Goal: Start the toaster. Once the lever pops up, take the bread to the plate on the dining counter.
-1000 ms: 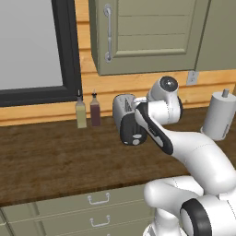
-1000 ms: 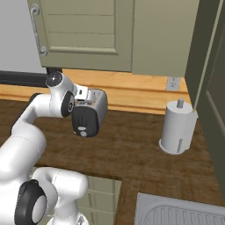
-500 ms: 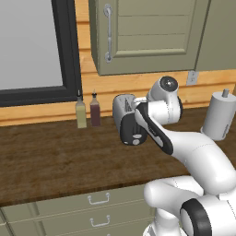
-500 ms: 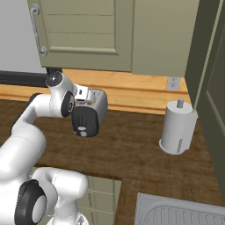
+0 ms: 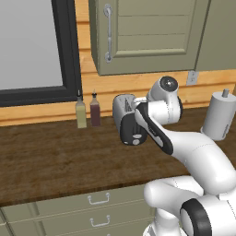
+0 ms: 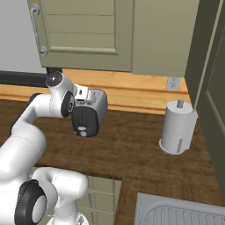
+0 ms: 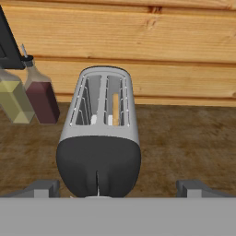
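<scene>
Hand view: the tool (image 7: 115, 186) spreads wide before the small silver-grey rounded toaster (image 7: 100, 138). A thin tan bread slice (image 7: 115, 109) stands in its right slot.

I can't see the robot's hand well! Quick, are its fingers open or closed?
Gripper: open, fingers spread wide on either side of the toaster's black end, holding nothing.

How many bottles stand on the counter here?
2, side by side against the back wall, left of the toaster: a yellowish bottle on the left and a dark red bottle beside it. The arm may hide others.
</scene>
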